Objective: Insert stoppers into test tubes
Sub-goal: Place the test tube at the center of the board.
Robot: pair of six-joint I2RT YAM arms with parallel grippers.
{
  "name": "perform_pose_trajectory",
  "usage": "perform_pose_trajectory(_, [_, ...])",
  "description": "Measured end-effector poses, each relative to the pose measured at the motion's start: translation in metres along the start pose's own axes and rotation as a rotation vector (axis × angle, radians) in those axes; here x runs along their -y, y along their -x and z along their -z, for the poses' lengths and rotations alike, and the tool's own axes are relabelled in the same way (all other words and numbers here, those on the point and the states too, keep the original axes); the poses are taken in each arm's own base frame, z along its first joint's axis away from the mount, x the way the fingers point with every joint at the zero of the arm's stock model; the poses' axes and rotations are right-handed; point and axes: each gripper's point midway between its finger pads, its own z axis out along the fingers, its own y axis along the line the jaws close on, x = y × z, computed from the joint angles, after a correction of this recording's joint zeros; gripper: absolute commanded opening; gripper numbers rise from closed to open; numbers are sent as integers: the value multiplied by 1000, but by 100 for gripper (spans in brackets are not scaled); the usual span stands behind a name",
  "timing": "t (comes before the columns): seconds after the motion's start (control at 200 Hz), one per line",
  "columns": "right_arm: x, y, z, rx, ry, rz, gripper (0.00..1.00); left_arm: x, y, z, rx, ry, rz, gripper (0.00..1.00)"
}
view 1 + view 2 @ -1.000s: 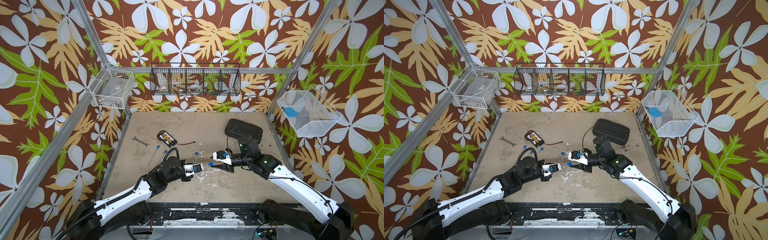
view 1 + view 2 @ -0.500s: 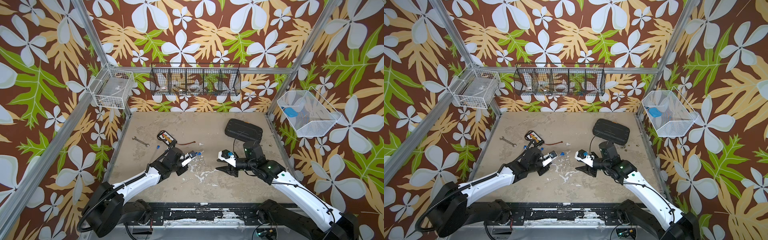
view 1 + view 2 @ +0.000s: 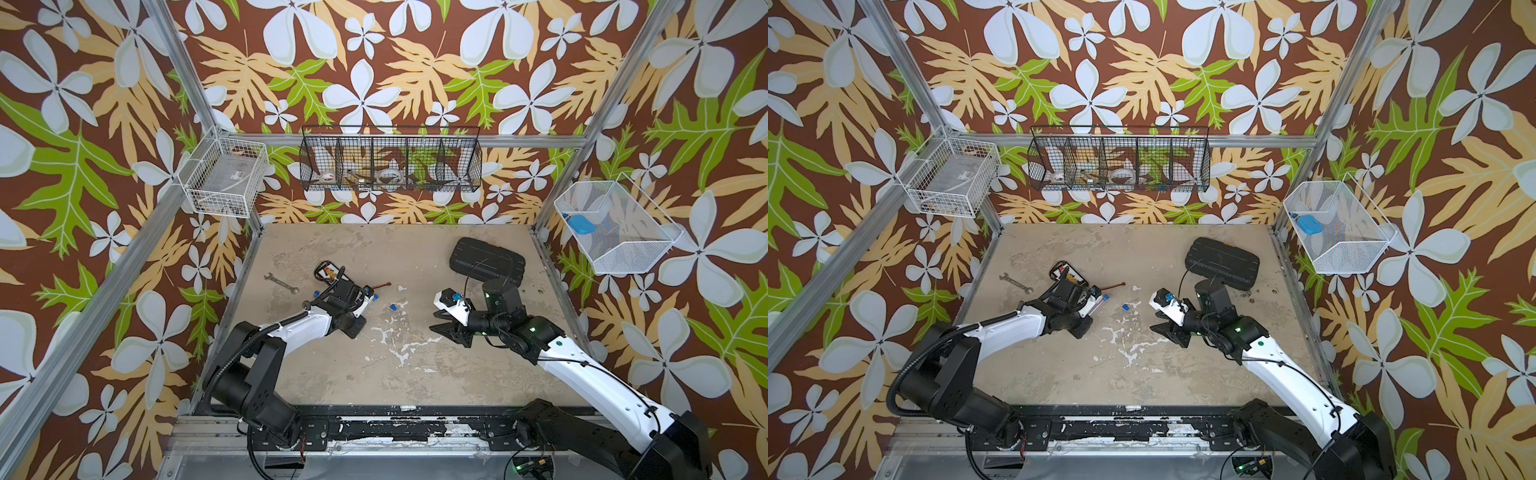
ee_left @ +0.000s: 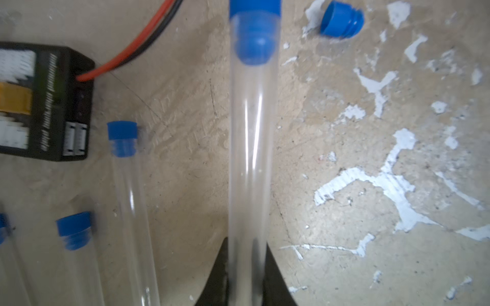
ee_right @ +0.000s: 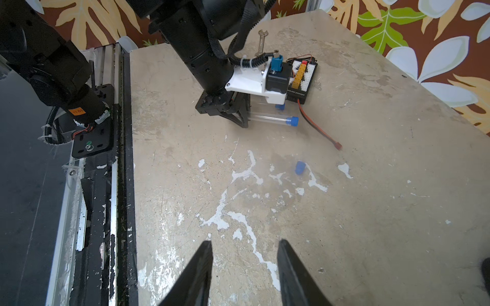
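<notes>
Stoppered test tube (image 4: 250,159): clamped by left gripper (image 4: 246,267), now moved far-left beside capped tubes (image 4: 130,185). Right gripper (image 5: 245,265): drawn back, jaws half-open, empty. Loose stopper (image 5: 300,167): one remaining; task judged nearly done.

Left arm (image 3: 299,328) & right arm (image 3: 582,361): wht shells, blk joints, blk cables; green LEDs (image 3: 531,329) on right, orange sticker (image 5: 76,111) near left base.

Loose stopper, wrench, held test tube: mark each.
loose stopper (image 3: 392,306), in a top view, on its blue body.
wrench (image 3: 282,283), in a top view, mid-shaft.
held test tube (image 4: 252,159), left wrist view, mid-length clear wall.
</notes>
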Motion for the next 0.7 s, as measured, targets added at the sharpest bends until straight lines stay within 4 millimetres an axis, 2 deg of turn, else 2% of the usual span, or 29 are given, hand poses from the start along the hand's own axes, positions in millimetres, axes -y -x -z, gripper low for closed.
perform_pose_trajectory(0.195, [1, 1, 0, -1, -2, 2, 43, -1, 1, -14, -63, -14, 6, 0])
perform_pose_trajectory(0.295, [1, 0, 0, -6, -5, 10, 43, -2, 6, -18, -70, -13, 9, 8])
perform_pose_trajectory(0.505, [2, -1, 1, -12, -16, 13, 43, -4, 10, -22, -69, -7, 28, 16])
perform_pose_trajectory(0.701, [1, -3, 3, -12, -20, 14, 42, -4, 10, -22, -74, -5, 28, 20])
